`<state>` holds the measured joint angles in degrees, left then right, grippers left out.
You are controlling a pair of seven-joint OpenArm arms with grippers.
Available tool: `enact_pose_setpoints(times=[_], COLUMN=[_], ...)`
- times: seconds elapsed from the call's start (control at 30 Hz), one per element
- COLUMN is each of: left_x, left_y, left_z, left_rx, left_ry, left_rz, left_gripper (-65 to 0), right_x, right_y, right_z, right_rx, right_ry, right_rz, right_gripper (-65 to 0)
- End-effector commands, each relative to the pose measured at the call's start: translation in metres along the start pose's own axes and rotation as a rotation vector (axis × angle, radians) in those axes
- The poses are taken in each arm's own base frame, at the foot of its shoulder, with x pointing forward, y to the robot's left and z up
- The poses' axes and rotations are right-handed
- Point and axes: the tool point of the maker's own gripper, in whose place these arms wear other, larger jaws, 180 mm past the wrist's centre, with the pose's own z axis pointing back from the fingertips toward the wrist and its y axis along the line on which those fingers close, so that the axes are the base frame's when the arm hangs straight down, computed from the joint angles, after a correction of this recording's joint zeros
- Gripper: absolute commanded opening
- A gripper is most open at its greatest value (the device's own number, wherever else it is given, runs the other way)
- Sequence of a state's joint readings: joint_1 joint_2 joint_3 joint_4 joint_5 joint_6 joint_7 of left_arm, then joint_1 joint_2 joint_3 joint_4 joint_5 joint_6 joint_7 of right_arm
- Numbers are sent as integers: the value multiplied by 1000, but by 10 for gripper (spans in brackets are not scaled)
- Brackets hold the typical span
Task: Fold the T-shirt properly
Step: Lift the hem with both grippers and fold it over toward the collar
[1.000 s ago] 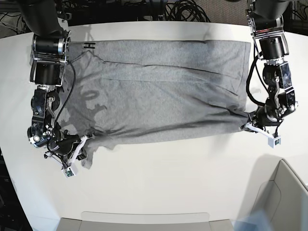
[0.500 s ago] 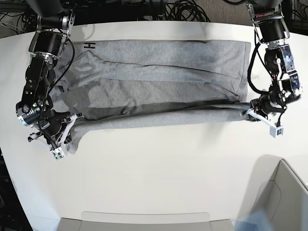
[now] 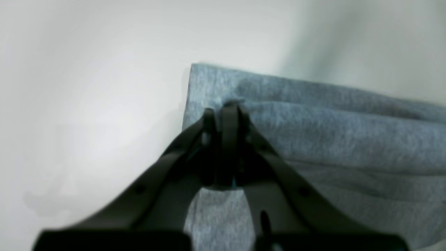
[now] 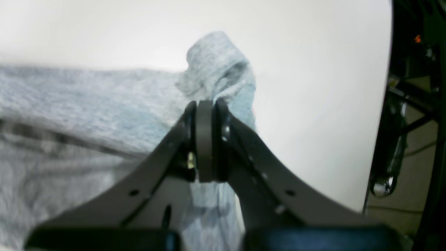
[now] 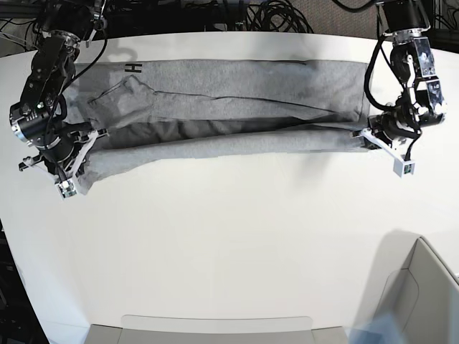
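The heather-grey T-shirt (image 5: 229, 100) lies stretched across the far part of the white table (image 5: 229, 236), plain side up, with a black letter (image 5: 133, 68) showing at its far left. Its near edge is lifted and carried back over the body as a long fold. My left gripper (image 5: 363, 136) is shut on the shirt's right-hand corner, which shows in the left wrist view (image 3: 224, 108). My right gripper (image 5: 92, 137) is shut on bunched cloth at the left end, which shows in the right wrist view (image 4: 205, 111).
A pale bin (image 5: 423, 294) stands at the near right corner. A grey tray edge (image 5: 215, 330) runs along the table's front. Black cables (image 5: 272, 14) lie behind the table's far edge. The table's right edge shows in the right wrist view (image 4: 383, 104).
Both grippers have moved toward the far side of the table, carrying the shirt's near edge up and back over the body. The visible shirt has become a narrower band.
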<state>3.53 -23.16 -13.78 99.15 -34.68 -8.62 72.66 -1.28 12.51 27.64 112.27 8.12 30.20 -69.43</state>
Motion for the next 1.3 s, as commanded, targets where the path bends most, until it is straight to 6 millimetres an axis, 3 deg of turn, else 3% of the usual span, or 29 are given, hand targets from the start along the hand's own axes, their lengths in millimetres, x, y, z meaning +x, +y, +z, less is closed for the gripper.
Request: enact_pose_setpoints(times=[0.0,0.2,0.37,0.57,0.77,0.9,1.27], left_x=[10,-7,-16,-33,-38,-53,-73], left_y=[4,5,-1,3,3,8,9], left_z=[6,9,19,18,18,18,14], left_rx=[13,21,19,29,30,40,39], left_ry=[-33,-4,-7,47,58,90,135], left_rz=[-14,-27,-62,-60,-62,-57,-22], left_gripper=[-650,-650,-650,-650,-650,-650,-650], right_x=[5,-27,-55,-87,-101,-101,-108], right_y=[-8,5,-5,-13,1,14,23], right_z=[7,19,28,38,38,35,28], right_rx=[-31,-21,-18,-18,14,43,75], right_ry=[-23,37,89,184,210,172,179], right_rz=[17,27,38,51,35,16,-15], right_gripper=[-650,-650,-650,-650,-650,-650,-650])
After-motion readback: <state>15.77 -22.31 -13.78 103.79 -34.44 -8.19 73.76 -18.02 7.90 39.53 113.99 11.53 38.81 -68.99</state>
